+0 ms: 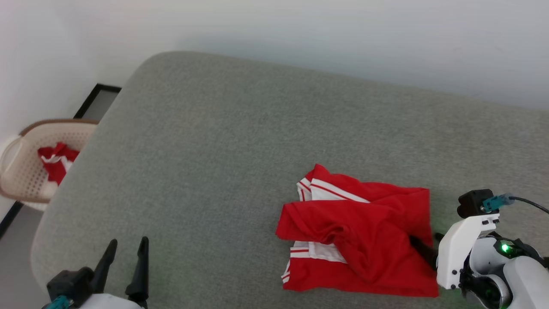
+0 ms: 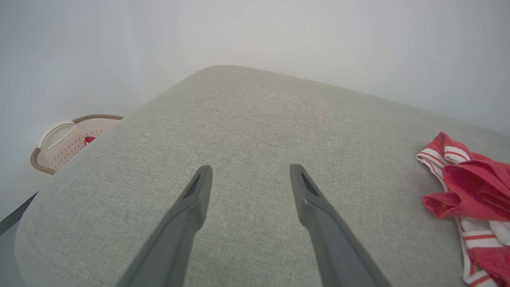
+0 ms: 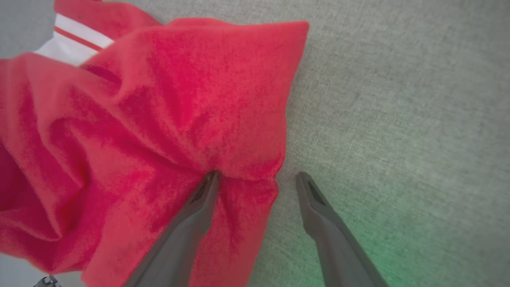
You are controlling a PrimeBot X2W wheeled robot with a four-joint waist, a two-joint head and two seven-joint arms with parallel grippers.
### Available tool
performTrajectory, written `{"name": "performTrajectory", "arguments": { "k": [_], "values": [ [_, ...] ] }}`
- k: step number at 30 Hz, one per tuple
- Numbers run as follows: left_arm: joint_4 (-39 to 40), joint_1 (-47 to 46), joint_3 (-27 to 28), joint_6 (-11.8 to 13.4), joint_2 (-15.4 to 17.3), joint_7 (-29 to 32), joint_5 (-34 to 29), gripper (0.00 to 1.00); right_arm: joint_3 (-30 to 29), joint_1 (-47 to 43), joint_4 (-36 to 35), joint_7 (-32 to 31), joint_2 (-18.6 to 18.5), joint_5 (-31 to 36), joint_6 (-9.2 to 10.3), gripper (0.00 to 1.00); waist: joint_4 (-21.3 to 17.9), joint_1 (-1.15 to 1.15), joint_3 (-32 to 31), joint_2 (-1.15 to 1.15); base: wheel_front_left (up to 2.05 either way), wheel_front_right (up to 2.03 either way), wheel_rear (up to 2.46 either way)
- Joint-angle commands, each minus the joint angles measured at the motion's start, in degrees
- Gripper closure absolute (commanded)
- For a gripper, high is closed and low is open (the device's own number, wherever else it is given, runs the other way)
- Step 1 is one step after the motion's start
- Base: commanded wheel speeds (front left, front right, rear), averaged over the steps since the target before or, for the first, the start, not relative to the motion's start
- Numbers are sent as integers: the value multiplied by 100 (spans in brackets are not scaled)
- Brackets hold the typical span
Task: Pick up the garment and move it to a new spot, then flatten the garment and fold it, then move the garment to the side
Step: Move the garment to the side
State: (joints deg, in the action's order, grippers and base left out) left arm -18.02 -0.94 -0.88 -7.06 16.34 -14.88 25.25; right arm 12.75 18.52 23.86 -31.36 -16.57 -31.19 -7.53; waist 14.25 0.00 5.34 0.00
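Grey fabric worktop (image 1: 214,150), garment (image 1: 364,227) crumpled on its near right, beige basket (image 1: 25,171) past the left edge. Right gripper (image 3: 257,175) is spread wide astride the garment's right edge, gripping nothing. Left gripper (image 2: 251,167) is spread too, over bare worktop near left.

On the cushion (image 1: 214,150), the garment (image 1: 364,240) lies left of the right gripper (image 3: 258,174), touching it, and well right of the left gripper (image 1: 129,240).
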Motion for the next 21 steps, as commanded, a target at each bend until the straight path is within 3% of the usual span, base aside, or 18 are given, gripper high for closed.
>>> {"name": "performTrajectory", "arguments": {
  "k": [1, 4, 5, 6, 7, 21],
  "values": [
    [-22, -60, -9, -15, -16, -19, 36, 0, -20, 65, 29, -46, 0, 18, 10, 0, 181, 0, 186, 0, 0, 0, 0],
    [-97, -145, -48, -26, -46, -27, 50, 0, -92, 108, 218, -272, 99, -10, 10, 0, 241, 0, 253, 0, 0, 0, 0],
    [-117, -166, -47, -27, -51, -29, 57, 0, -55, 104, 260, -386, 118, -34, 10, 22, 258, 0, 272, 0, 0, 0, 0],
    [-135, -181, -41, -30, -50, -31, 66, 0, -30, 101, 285, -475, 143, -88, 10, 78, 270, 0, 284, 0, 0, 0, 0],
    [-153, -193, -34, -33, -48, -33, 78, 0, -10, 103, 308, -581, 164, -146, 9, 100, 278, 0, 294, 0, 0, 0, 0],
    [33, -251, 133, -49, -33, -33, -30, 0, -337, 358, -104, -599, -86, -21, 11, 100, 66, 0, 302, 0, 0, 0, 0]
  ]
}}
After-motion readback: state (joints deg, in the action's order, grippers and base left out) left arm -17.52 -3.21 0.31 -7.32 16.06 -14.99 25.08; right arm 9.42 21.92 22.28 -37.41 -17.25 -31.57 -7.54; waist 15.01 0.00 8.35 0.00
